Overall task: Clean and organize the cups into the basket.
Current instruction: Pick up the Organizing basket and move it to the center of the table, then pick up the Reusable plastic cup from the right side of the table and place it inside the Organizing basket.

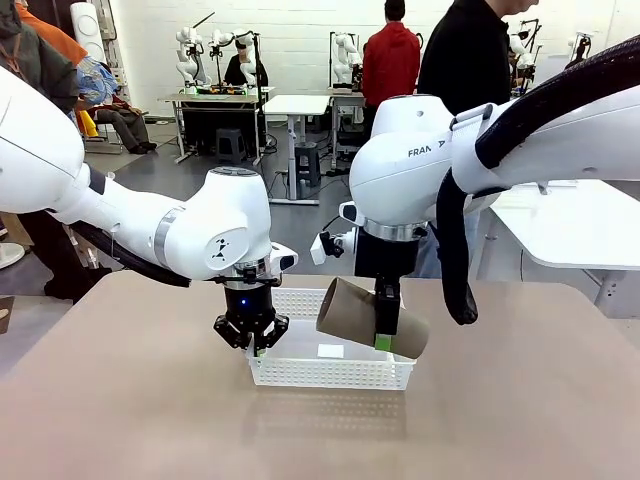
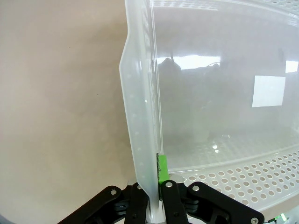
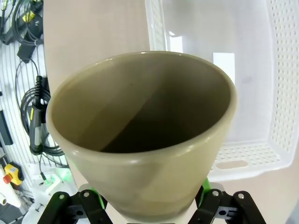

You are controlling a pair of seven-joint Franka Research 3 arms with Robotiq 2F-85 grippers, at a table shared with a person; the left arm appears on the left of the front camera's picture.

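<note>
With the left gripper (image 1: 252, 345) pinched shut on the basket (image 1: 330, 373) wall between its 2 fingers, the right gripper (image 1: 385, 335) clasped 1 tan cup (image 1: 350, 310) sideways well above that basket's floor — best lowered level before release.

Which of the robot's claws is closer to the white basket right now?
The left gripper: its fingers are shut on a side wall of the basket. The right gripper holds a tan cup over the basket.
</note>
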